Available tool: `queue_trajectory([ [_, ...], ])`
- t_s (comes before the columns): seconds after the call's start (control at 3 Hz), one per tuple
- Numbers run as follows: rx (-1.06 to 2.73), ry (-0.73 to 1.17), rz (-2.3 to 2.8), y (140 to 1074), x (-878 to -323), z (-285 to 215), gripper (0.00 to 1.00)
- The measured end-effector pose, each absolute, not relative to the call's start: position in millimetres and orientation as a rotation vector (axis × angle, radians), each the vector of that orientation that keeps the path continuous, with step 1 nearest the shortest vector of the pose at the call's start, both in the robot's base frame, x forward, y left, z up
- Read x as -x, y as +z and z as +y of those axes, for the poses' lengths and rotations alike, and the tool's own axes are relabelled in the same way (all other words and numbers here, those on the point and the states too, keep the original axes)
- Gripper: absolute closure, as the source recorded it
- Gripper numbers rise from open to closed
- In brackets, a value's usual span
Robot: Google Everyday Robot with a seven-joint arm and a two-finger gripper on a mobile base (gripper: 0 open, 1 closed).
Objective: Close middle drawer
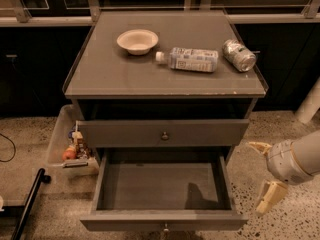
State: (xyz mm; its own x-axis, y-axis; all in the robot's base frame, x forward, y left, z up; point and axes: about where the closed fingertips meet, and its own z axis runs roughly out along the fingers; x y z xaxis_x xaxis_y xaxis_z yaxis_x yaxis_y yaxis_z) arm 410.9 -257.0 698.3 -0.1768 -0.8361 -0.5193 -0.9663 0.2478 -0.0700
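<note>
Saw the cream gripper (256, 178) spread wide right of the open grey wooden middle drawer (160, 186); could have hit its side, jamming it.

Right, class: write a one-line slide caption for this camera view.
Open two-finger gripper hovers beside the pulled-out, empty grey wooden middle drawer, not yet touching it.
</note>
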Motion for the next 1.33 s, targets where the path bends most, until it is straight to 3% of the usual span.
queue_trajectory([
  [1.0, 1.545, 0.495, 2.020, 657, -403, -252, 0.01],
  [1.33, 1.503, 0.579, 2.007, 621, -402, -248, 0.20],
])
